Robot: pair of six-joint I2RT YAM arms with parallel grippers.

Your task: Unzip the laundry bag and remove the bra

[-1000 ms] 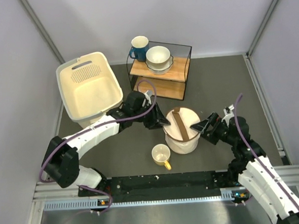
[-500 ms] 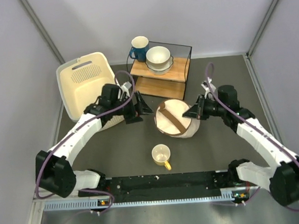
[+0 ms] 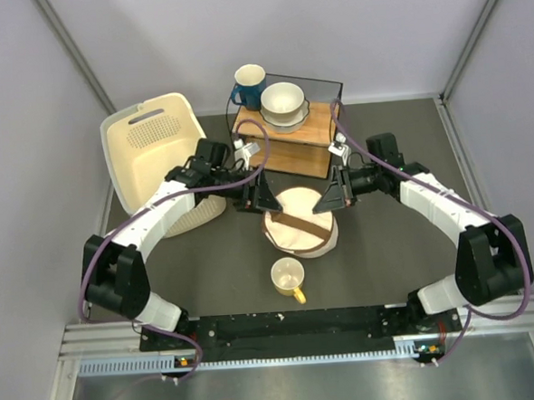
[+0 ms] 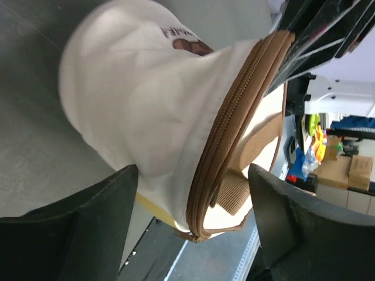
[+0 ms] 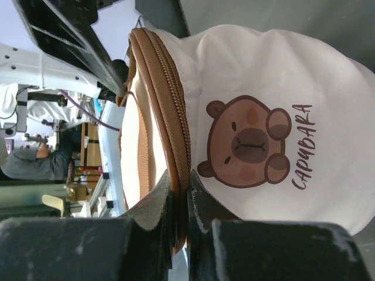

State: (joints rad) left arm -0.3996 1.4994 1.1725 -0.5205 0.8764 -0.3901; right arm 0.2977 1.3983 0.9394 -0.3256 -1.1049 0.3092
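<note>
Right pincer [image 5: 179, 194] is nipped narrow on the brown zip trim [image 5: 171, 99] at the bag's rim; whether it has the pull itself I cannot tell, since the fingers hide that spot. From the fingers the trim runs straight away and then curves round the lid edge, so the zip's line lies along the pincer's reach, not across it. Left pincer [image 4: 192, 174] stands wide, with the bag's cream wall between its fingers and no clear contact. On the desk [image 3: 397, 246], nearest the bases, sits a cream mug with a yellow handle [image 3: 288, 277], just clear of the bag [image 3: 297, 242]. The bag lies beyond it, midway between the arms, lid turned up toward the top camera and a brown strap [image 3: 302, 221] crossing it. The left pincer is at its left flank, the right at its right, about equally close. The zip looks fully done up, and no bra shows, so it is presumably inside. Opening probably means the right pincer drawing round the rim while the left closes to brace the wall. Farther back are a shelf [image 3: 287, 160] and a basket [image 3: 161, 175].
</note>
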